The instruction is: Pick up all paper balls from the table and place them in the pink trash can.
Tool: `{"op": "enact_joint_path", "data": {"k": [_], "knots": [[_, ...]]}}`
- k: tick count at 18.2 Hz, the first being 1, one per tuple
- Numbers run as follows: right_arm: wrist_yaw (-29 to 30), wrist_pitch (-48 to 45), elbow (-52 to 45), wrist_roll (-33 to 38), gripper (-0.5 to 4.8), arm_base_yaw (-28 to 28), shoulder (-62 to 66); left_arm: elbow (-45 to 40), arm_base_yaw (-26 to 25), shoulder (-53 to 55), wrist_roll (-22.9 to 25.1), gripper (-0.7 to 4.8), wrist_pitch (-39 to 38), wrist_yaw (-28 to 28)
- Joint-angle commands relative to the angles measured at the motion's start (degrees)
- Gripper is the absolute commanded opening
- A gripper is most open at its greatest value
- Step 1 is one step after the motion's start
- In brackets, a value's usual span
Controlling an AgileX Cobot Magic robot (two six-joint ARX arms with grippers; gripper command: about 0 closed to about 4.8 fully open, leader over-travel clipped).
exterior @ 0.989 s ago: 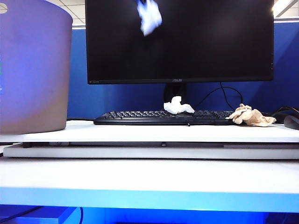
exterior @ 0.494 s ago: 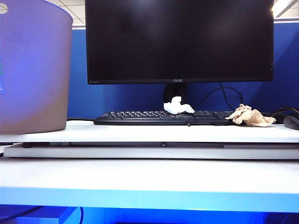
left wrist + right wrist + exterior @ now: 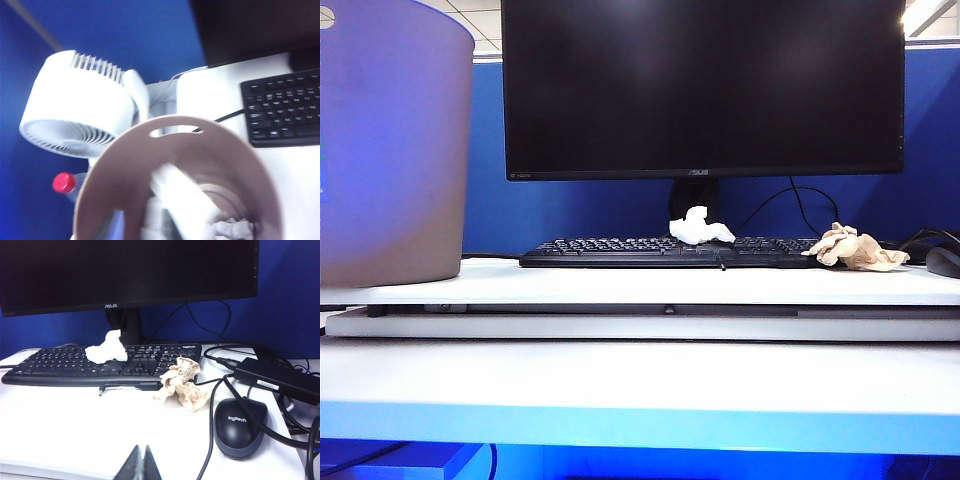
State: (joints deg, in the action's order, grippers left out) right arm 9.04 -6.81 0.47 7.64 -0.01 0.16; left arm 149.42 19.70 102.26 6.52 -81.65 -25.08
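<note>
- The bin (image 3: 390, 150) stands at the left end of the table (image 3: 640, 285), beside the monitor (image 3: 703, 88); the left wrist view looks down into it (image 3: 180, 145), with the hole (image 3: 172, 131) near its rim.
- Inside the bin a crumpled white ball (image 3: 230, 231) lies at the bottom; a blurred white streak (image 3: 185, 200) crosses the opening, too smeared to name.
- The left gripper is over the bin's mouth, its fingers apart, but they are blurred, so I cannot tell just how wide they stand or whether they are moving.
- A white ball (image 3: 700, 226) sits on the keyboard (image 3: 670, 251), in front of the monitor stand; the right wrist view shows it (image 3: 106, 347) resting on the keys (image 3: 60, 365).
- A tan ball (image 3: 855, 248) lies on the table at the keyboard's right end, touching it; the right wrist view has it (image 3: 182, 382) between keyboard and mouse (image 3: 239, 426).
- The right gripper (image 3: 139, 465) hovers low over the table's near edge, well apart from both balls, fingers pressed together and holding nothing.
- Behind the bin stand a white fan (image 3: 75, 107) and a red-capped bottle (image 3: 66, 184).
</note>
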Motion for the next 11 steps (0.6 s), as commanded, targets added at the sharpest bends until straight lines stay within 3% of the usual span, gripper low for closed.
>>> {"op": "enact_joint_path", "data": {"k": [1,2,3,4,6,7,8,9,11], "knots": [[0.07,-1.18,-0.2,0.04,-0.04,0.02,-0.09,0.22,0.0,-0.39,-0.37,2.19,0.87,-0.07],[0.07,-1.18,-0.2,0.07,-0.04,0.02,-0.09,0.24,0.0,-0.39,-2.21,2.34,1.68,2.16],[0.09,-1.16,-0.2,0.04,-0.04,0.02,-0.09,0.24,0.0,-0.37,-3.8,2.48,2.67,8.48],[0.07,-1.16,-0.2,0.04,-0.04,0.02,-0.09,0.22,0.02,0.35,-4.04,2.48,4.55,19.02],[0.07,-1.18,-0.2,0.04,-0.04,0.02,-0.09,0.0,0.57,3.72,-6.21,2.48,9.7,47.87],[0.07,-1.2,-0.2,0.04,-0.04,0.02,-0.09,0.0,2.67,6.43,-7.96,2.5,12.44,52.98],[0.11,-1.18,-0.2,0.07,-0.04,0.02,-0.09,0.0,4.15,9.18,-8.76,3.16,14.67,53.05],[0.11,-1.18,-0.2,0.07,-0.04,0.09,-0.09,0.0,5.97,12.11,-8.68,4.71,16.31,51.95],[0.04,-1.18,-0.2,0.04,-0.04,-0.15,-0.09,0.0,9.2,18.12,-8.17,4.79,20.83,49.18]]}}
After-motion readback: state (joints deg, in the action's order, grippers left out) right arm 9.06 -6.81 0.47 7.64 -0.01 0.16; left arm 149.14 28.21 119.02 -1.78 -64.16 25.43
